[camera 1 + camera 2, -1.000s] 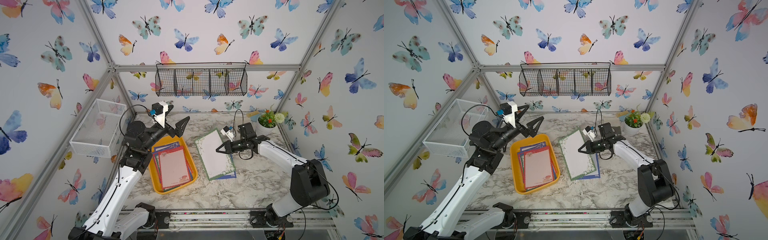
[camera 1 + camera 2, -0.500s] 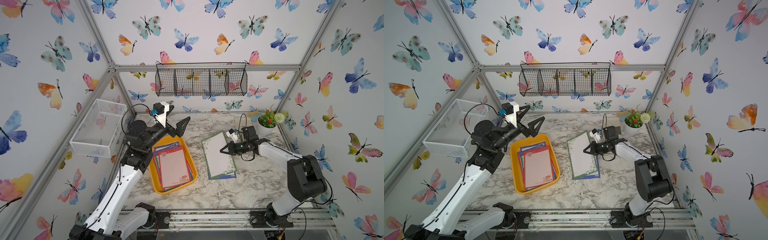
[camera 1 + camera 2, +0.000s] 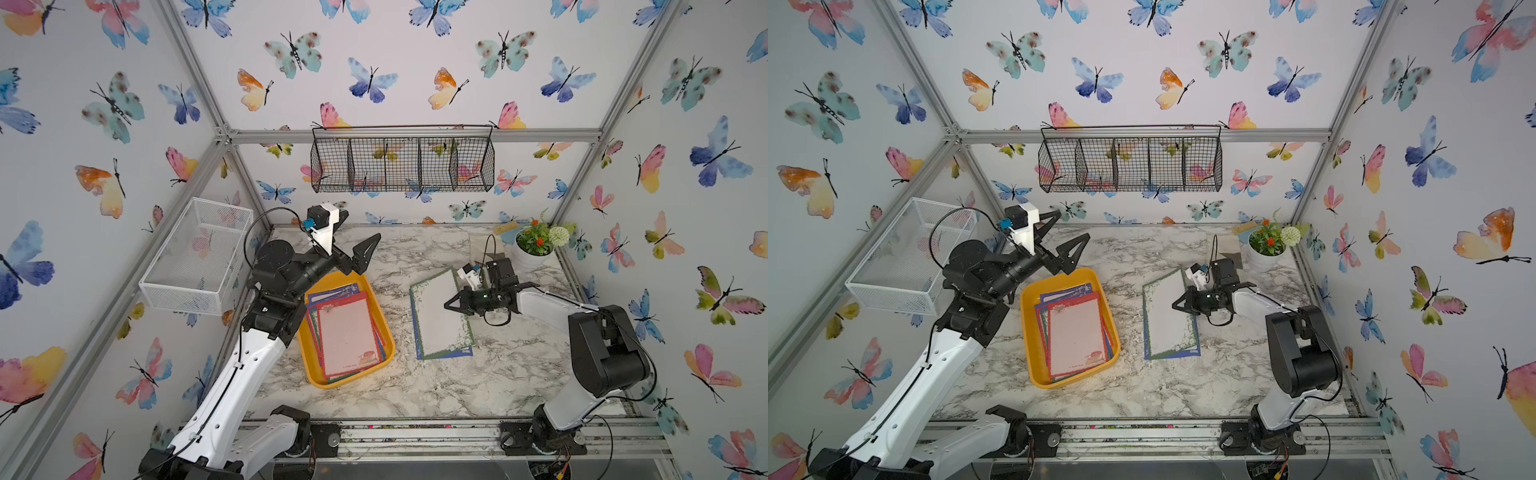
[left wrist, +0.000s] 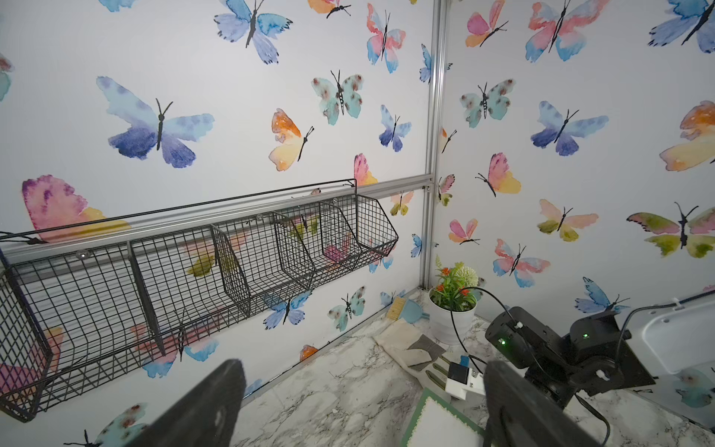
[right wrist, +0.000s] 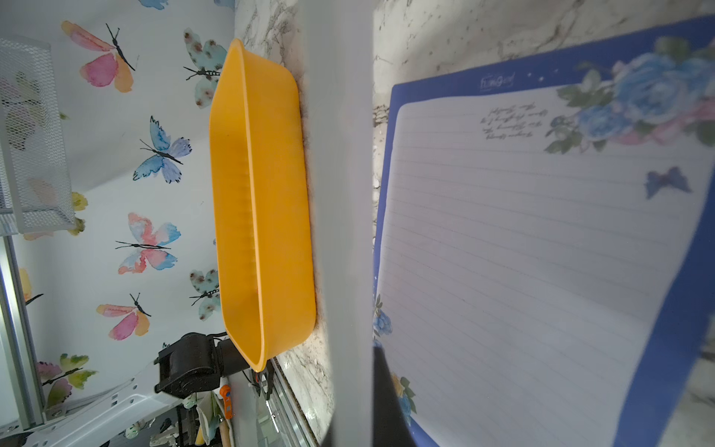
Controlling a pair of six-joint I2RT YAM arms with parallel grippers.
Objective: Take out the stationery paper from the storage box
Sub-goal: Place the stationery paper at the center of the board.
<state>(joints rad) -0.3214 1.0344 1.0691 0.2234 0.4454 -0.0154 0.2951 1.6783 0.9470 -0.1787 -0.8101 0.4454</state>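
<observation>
Left gripper [image 3: 362, 226]: jaws were recorded spread wide. Storage box [image 3: 309, 365] was noted beneath them, stationery paper [image 3: 332, 291] stacked inside (red-bordered sheet [image 3: 348, 334] uppermost). Right gripper [image 3: 449, 305]: jaws were recorded pinched on green-bordered sheet [image 3: 436, 328], blue-bordered sheet [image 5: 503, 232] beneath.

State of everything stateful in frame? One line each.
left gripper: open, empty, raised near the storage box's far end.
right gripper: shut on the green-bordered sheet.
green-bordered sheet: out of the box, held tilted over the blue-bordered sheet.
blue-bordered sheet: flat on the table.
storage box: holds a stack, red-bordered sheet on top.
</observation>
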